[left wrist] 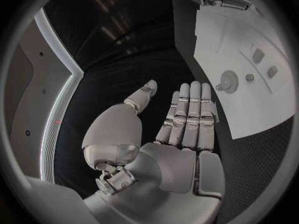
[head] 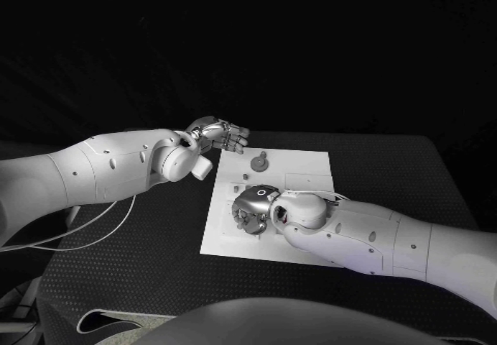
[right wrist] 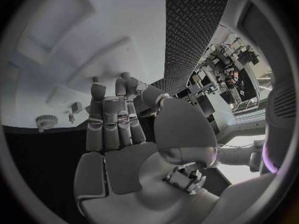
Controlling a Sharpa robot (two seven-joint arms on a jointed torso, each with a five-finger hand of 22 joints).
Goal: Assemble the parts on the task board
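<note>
Black table (head: 135, 266): right hand (head: 253, 208) over task board (head: 311, 169) (contact unclear).

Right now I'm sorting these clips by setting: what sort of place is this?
Probably a robotics lab bench: a black table holding a white task board with small parts, and cluttered equipment racks in the room behind.

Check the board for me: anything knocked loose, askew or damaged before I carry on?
Nothing stands out. The task board lies flat on the table, a round part sitting on it. The right hand is over the board's middle; the left hand holds nothing beside its far corner.
</note>
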